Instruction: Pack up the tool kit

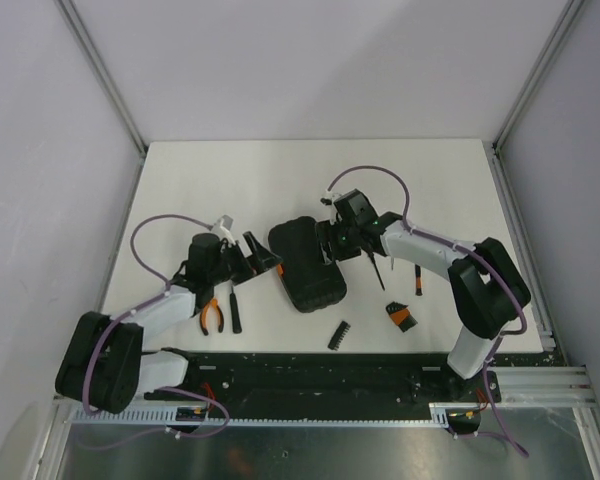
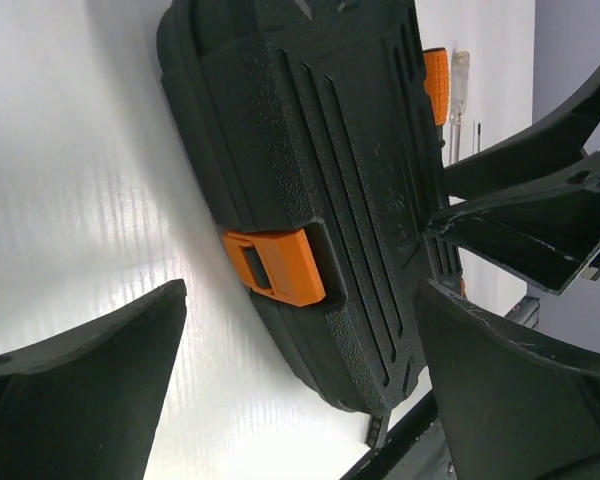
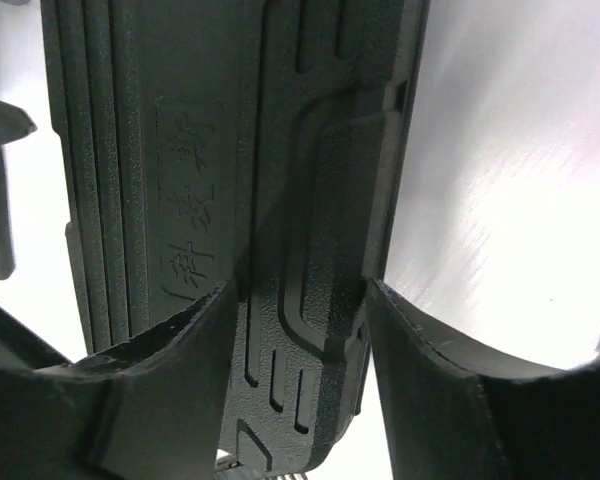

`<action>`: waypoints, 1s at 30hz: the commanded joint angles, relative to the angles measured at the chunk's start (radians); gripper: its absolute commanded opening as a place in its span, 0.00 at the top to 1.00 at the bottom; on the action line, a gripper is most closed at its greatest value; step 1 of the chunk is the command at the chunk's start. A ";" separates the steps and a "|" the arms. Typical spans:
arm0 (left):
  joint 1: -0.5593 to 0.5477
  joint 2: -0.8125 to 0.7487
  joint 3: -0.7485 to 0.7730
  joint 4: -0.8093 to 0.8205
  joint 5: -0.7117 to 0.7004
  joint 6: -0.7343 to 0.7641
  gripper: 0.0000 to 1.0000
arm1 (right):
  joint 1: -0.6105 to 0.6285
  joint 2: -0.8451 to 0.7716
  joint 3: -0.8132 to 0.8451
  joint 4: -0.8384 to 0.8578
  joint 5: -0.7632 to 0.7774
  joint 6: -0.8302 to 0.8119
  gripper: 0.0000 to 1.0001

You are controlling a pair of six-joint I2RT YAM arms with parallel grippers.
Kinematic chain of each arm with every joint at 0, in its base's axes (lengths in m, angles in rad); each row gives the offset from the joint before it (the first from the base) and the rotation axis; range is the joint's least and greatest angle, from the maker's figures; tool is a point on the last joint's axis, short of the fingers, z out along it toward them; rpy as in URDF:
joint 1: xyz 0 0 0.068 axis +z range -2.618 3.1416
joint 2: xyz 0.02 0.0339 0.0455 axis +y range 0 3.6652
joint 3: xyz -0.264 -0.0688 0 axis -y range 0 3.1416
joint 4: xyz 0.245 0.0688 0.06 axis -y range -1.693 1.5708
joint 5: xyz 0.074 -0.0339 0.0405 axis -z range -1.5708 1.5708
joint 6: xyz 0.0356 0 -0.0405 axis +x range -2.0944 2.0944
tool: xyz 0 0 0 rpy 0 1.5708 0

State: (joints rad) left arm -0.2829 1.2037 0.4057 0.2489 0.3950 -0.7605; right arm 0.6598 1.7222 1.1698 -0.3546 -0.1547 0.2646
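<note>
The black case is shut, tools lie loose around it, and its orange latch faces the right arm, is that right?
Wrong side: the orange latch faces the left claw, as the left wrist view shows. The black case is shut, with tools loose around it.

The case (image 2: 310, 170) is black plastic, matt and finely pebbled, with moulded ribs (a panel of raised characters shows in the right wrist view). Its latch (image 2: 278, 265) is smooth orange plastic with a soft sheen. The table (image 2: 70, 200) is white, smooth and faintly glossy, with fine streaks. The fingers (image 2: 80, 390) of the left gripper (image 2: 300, 295) are matt black plastic, scuffed pale along their edges.
</note>
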 commanded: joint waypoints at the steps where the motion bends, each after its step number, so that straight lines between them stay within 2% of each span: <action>1: -0.026 0.058 0.027 0.154 -0.043 -0.035 0.00 | -0.033 0.041 0.036 0.017 -0.061 0.032 0.46; 10: -0.035 0.209 0.064 0.233 -0.025 -0.021 0.01 | -0.087 0.104 0.034 -0.024 -0.083 0.042 0.55; 17: -0.045 0.271 0.055 0.318 -0.030 -0.082 0.03 | -0.145 0.144 0.022 -0.007 -0.178 0.069 0.58; 21: -0.063 0.324 0.070 0.391 0.003 -0.116 0.15 | -0.161 0.148 0.011 0.007 -0.214 0.077 0.59; 24: -0.080 0.343 0.103 0.431 0.041 -0.119 0.29 | -0.164 0.149 0.007 0.010 -0.229 0.079 0.59; 30: -0.119 0.274 0.128 0.441 0.075 -0.076 0.44 | -0.161 0.148 0.005 0.026 -0.273 0.095 0.59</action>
State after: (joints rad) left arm -0.3500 1.5475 0.4763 0.5686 0.3851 -0.8536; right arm 0.4885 1.8263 1.2072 -0.3080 -0.4442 0.3660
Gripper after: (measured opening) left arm 0.604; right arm 0.410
